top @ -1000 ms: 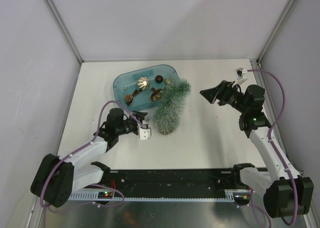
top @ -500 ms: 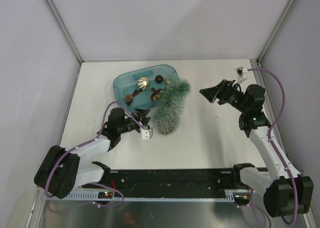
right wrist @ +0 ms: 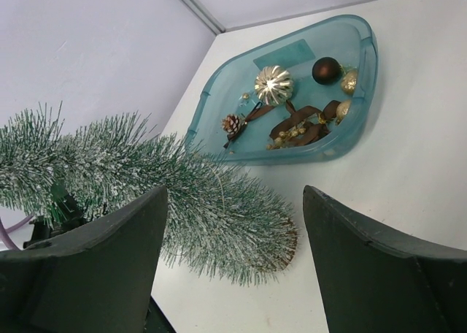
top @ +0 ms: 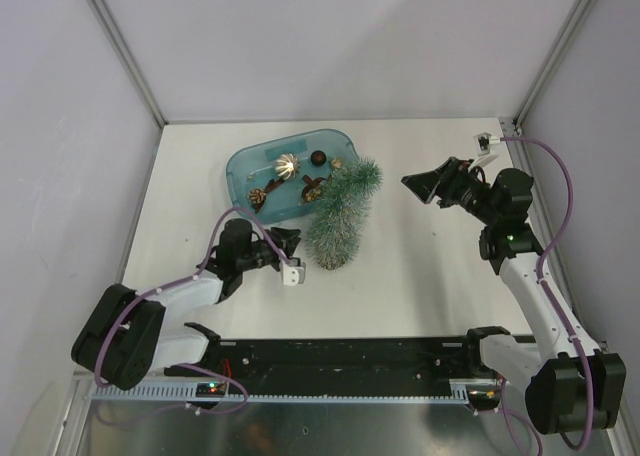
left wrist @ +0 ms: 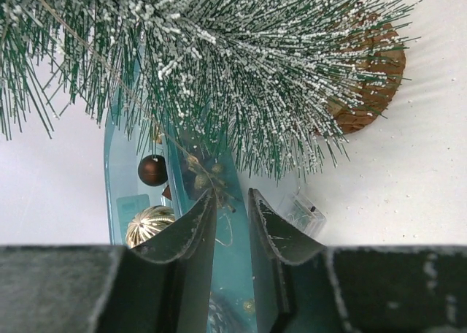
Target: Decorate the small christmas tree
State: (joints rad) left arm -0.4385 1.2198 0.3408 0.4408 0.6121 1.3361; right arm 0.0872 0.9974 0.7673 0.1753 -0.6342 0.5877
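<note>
Frosted small christmas tree point(top: 338, 221) found standing undecorated | ornaments point(top: 287, 163) kept in blue tub point(top: 235, 161) | left end effector point(left wrist: 230, 196) narrowly apart, right end effector point(right wrist: 233, 194) wide apart, nothing held

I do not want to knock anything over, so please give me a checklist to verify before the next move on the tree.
1. small christmas tree standing upright: ok. It stands on its base, with needles over the rim of the blue tub.
2. right gripper open and empty: ok.
3. left gripper empty: cannot tell. The jaws are only narrowly apart, with nothing clear between them.
4. Ornaments ready inside the tub: ok. The gold ball, brown ball and pine cone lie there.
</note>
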